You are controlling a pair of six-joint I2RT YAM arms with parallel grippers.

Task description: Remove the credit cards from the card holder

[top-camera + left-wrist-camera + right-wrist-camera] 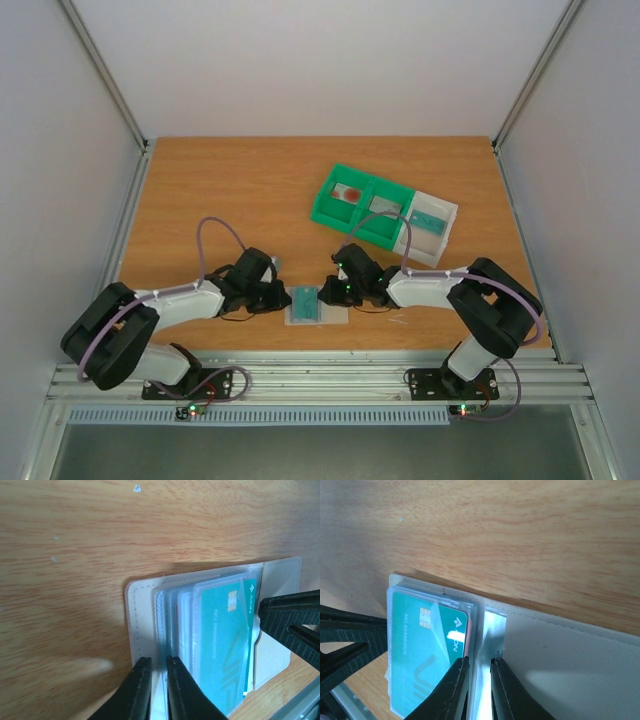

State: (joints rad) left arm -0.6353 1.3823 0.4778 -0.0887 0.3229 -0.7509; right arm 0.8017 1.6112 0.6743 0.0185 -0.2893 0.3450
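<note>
Wooden table (200, 200), open card holder (316, 305) lying crosswise

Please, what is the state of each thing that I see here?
Beige two-panel card holder: lying open.
Teal plastic credit card: inside a clear sleeve.
Left end effector: slightly open at the holder's sleeves.
Right end effector: partly open at a sleeve edge.
Green two-compartment plastic tray: holds a reddish card and a grey card.
White plastic tray: holds a second teal card.

A wood-grain counter (250, 190) sits boxed in by plain white walls (320, 60) with slanted metal corner posts (105, 75), its near edge bordered by a ribbed aluminium rail (320, 378), under soft, even light, probably from overhead.
</note>
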